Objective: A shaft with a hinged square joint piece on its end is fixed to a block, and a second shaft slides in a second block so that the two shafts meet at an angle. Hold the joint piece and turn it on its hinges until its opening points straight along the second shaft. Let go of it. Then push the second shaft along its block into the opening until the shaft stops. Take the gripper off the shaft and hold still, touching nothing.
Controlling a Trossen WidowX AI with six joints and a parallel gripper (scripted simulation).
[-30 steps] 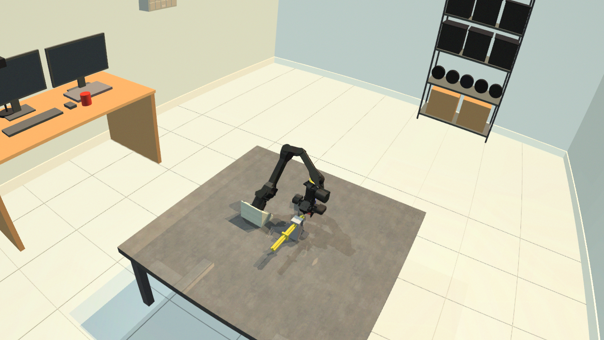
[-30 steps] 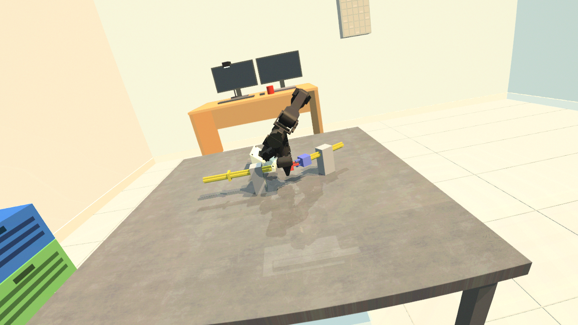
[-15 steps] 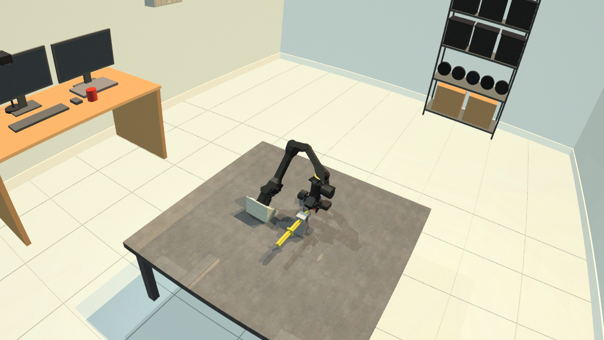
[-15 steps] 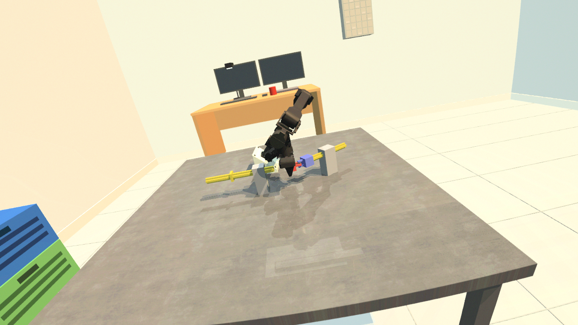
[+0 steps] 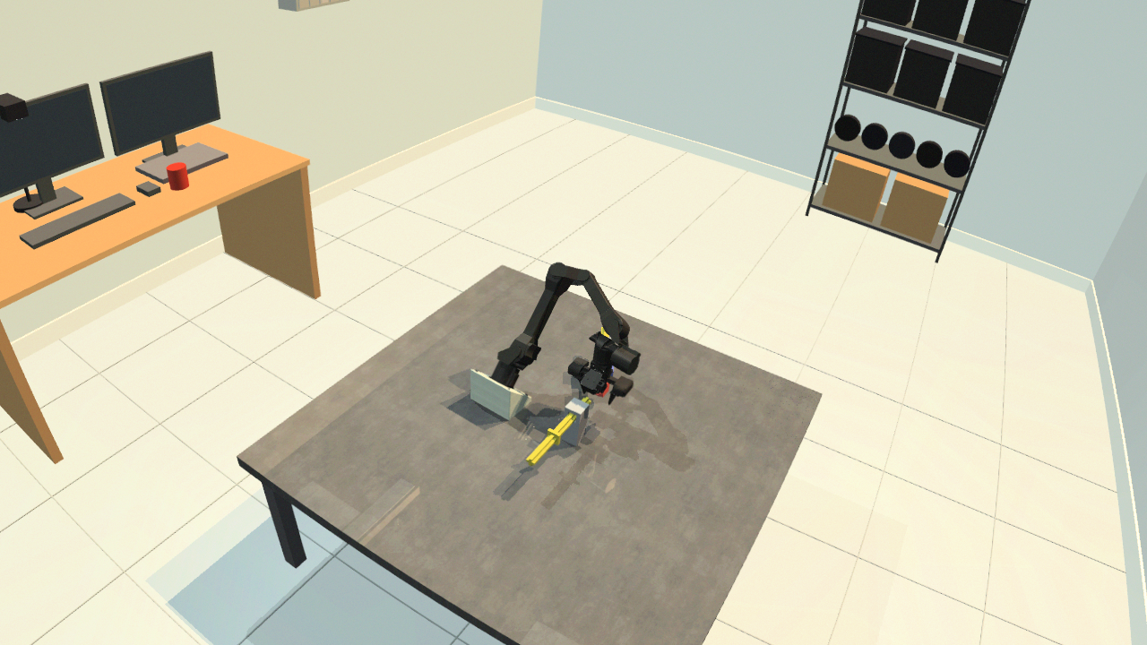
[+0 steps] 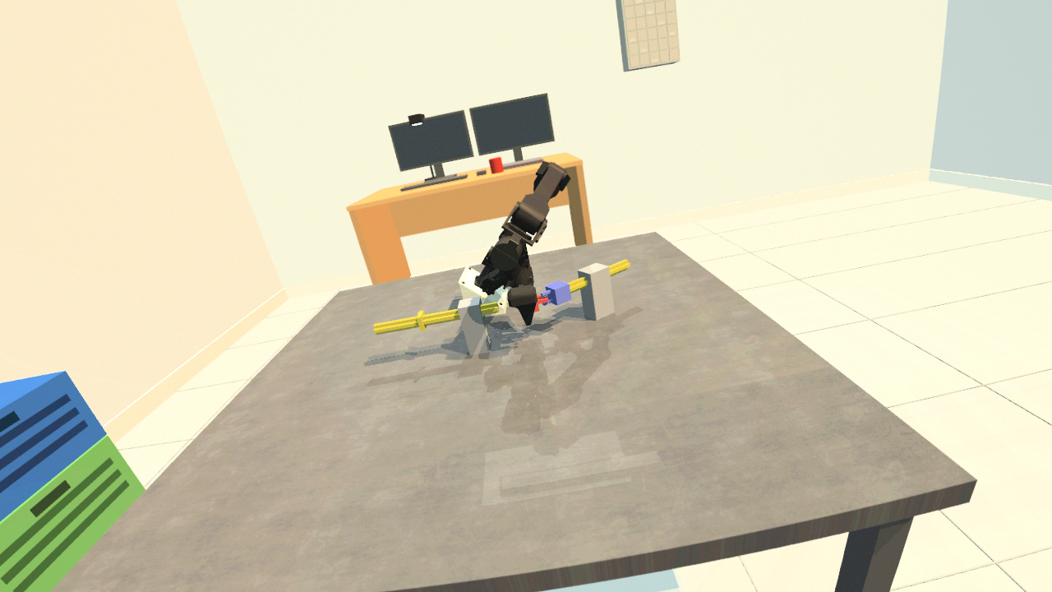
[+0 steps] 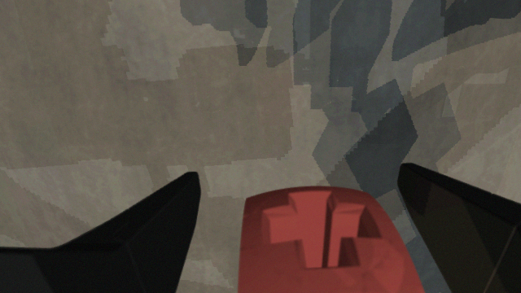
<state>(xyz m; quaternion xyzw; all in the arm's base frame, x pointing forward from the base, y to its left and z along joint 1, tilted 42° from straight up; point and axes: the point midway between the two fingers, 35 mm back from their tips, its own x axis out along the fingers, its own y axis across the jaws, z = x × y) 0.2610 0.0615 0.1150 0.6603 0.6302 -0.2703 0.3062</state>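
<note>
The red joint piece [image 5: 603,391] [image 6: 537,308] [image 7: 281,278] has a cross-shaped opening, seen in the wrist view. It hangs on a blue hinge part [image 6: 558,293] at the end of the fixed yellow shaft [image 6: 620,265], held in the right block [image 6: 599,296]. My gripper [image 5: 603,393] [image 6: 528,315] [image 7: 299,177] is open, with one finger on each side of the red piece and a gap on both sides. The second yellow shaft [image 5: 539,454] [image 6: 393,325] passes through the other block [image 5: 573,429] [image 6: 472,332]. Its inner end does not meet the red piece yet.
A raised collar [image 5: 554,436] [image 6: 421,320] sits on the second shaft outside its block. The pale arm base [image 5: 496,394] stands beside the second block on the grey table [image 5: 681,513] [image 6: 699,441]. My forearm arches over the joint area.
</note>
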